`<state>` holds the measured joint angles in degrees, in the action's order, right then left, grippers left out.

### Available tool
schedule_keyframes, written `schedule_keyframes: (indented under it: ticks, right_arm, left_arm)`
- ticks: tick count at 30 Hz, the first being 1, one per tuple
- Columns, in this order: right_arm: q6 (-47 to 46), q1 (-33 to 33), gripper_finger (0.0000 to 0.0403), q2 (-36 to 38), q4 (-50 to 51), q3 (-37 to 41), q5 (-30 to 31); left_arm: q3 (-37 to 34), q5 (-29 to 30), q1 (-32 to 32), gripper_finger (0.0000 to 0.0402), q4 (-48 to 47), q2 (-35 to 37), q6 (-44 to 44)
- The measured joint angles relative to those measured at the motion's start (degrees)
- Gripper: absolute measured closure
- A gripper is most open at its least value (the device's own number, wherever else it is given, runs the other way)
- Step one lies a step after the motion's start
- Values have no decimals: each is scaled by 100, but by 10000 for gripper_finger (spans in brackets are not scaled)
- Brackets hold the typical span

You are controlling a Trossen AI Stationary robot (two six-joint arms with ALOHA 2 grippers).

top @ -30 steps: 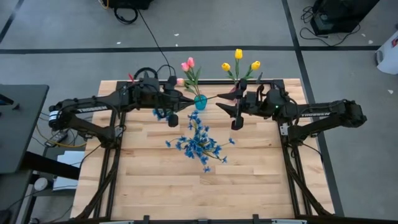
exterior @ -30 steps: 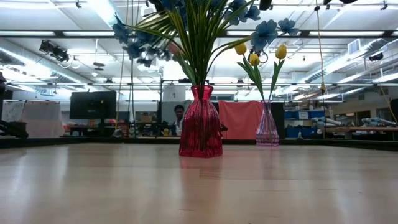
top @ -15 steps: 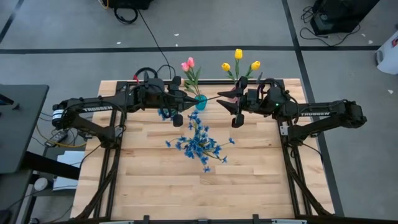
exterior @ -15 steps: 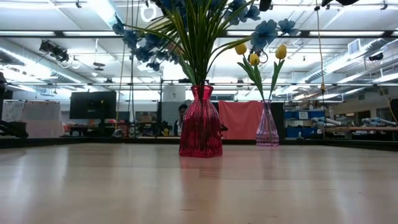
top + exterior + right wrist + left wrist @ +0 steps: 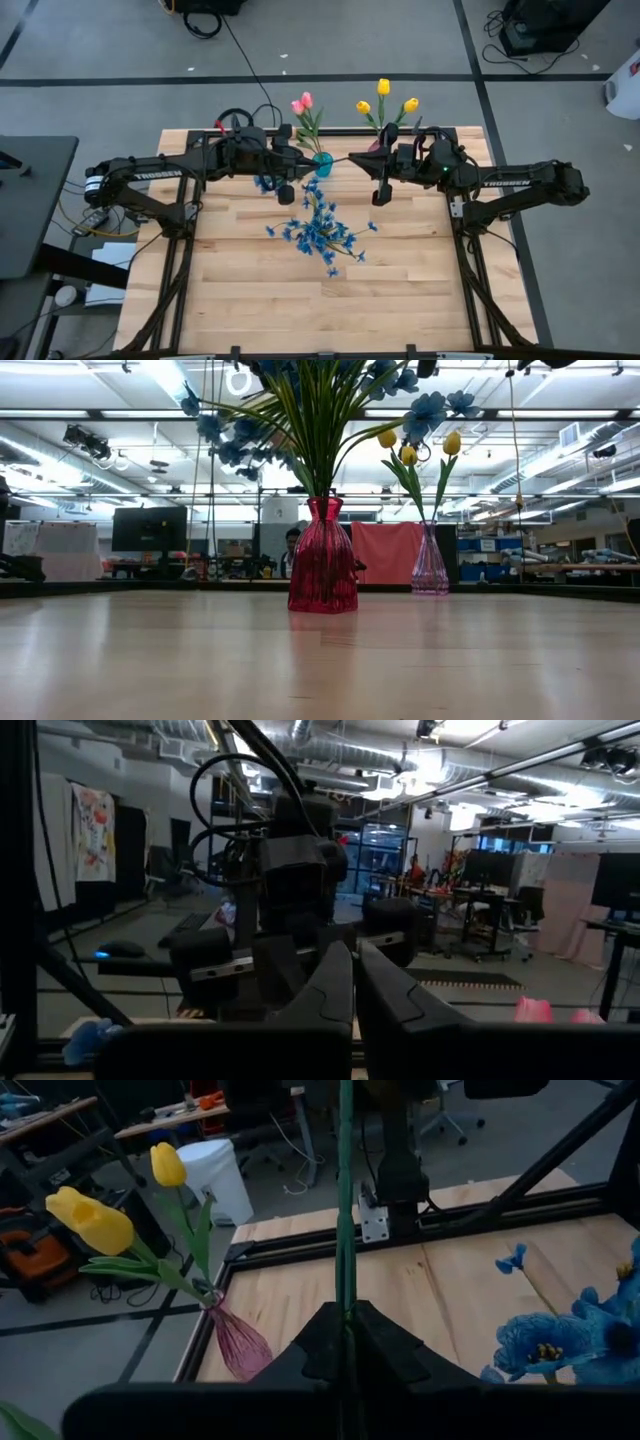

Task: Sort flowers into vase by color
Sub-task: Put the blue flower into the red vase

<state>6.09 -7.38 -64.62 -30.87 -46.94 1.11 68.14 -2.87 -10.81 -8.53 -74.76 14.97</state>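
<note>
Now, pinching a thin, light, bendy green flower stem [image 5: 346, 1230] low between left gripper [image 5: 345, 1342] jaws over the wooden table [image 5: 400, 280] back edge, right gripper [image 5: 354, 982] jaws pressed together nearby.

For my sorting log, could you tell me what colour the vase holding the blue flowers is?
Red vase, clearest in the low view.

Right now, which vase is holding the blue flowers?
The red vase, nearest the low camera, holds the blue flowers. The clear vase behind it holds yellow tulips.
</note>
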Motion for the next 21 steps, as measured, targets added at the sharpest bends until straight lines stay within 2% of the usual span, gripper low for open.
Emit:
schedule_keyframes:
  ticks: [3, 9, 11, 14, 16, 21]
  right_arm:
    - [-9, 15, 395, 0, 24, 0, 85]
    - [7, 22, 395, 0, 112, 0, 224]
    - [38, 28, 396, 0, 31, 0, 324]
    - [139, 58, 396, 0, -305, 0, 404]
    - [205, 107, 396, 0, -734, 0, 399]
    - [678, 319, 396, -20, -1659, 0, 552]
  left_arm:
    - [0, 44, 0, 346, -12, 75, -5]
    - [0, 229, 0, 258, -21, 488, -14]
    - [0, -24, 0, 240, -20, 661, -24]
    - [0, -861, 2, 230, 43, 823, -251]
    - [4, -1162, 17, 229, 34, 815, -534]
    - [0, -1221, 117, 233, 337, 501, -1234]
